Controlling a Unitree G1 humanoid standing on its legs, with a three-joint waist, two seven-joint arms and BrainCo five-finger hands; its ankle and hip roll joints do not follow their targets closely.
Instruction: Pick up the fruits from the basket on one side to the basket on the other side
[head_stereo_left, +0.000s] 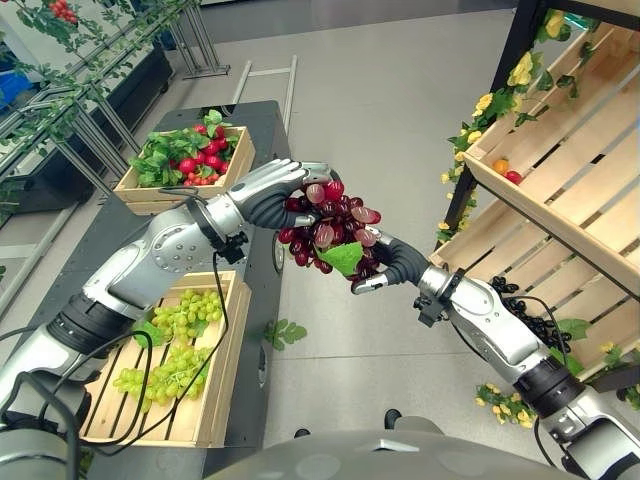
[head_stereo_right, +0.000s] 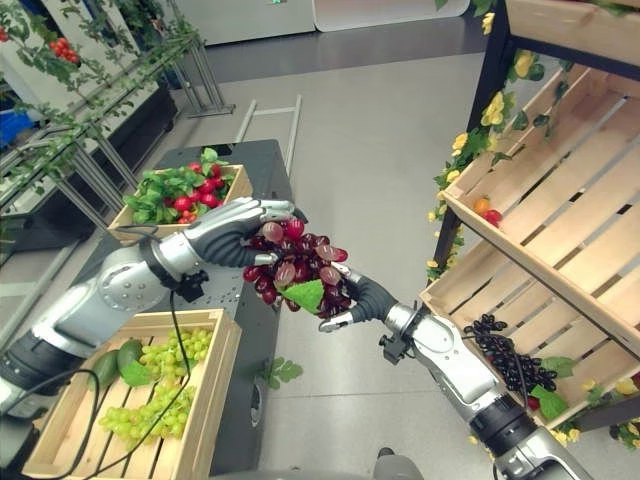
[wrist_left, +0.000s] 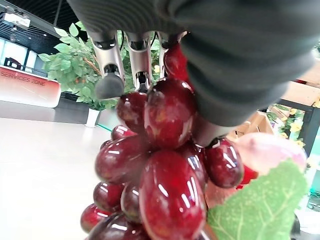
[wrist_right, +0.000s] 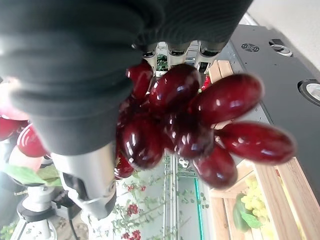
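Note:
A bunch of dark red grapes (head_stereo_left: 330, 228) with a green leaf (head_stereo_left: 343, 257) hangs in mid-air between the black table and the wooden shelves. My left hand (head_stereo_left: 268, 195) is curled over its top, thumb underneath. From the lower right, my right hand (head_stereo_left: 395, 262) is open at the bunch's underside. In the left wrist view the red grapes (wrist_left: 160, 150) sit against the palm below the fingers (wrist_left: 107, 70). The right wrist view has the same grapes (wrist_right: 190, 120) pressed under the palm, the thumb (wrist_right: 90, 180) beside them.
A wooden crate (head_stereo_left: 232, 350) of green grapes (head_stereo_left: 185, 315) sits on the near part of the black table (head_stereo_left: 262, 125). Farther back is a crate (head_stereo_left: 240, 160) of red fruit and leaves. The shelves (head_stereo_left: 570, 150) at right hold small fruits (head_stereo_left: 506, 171) and dark grapes (head_stereo_left: 535, 318).

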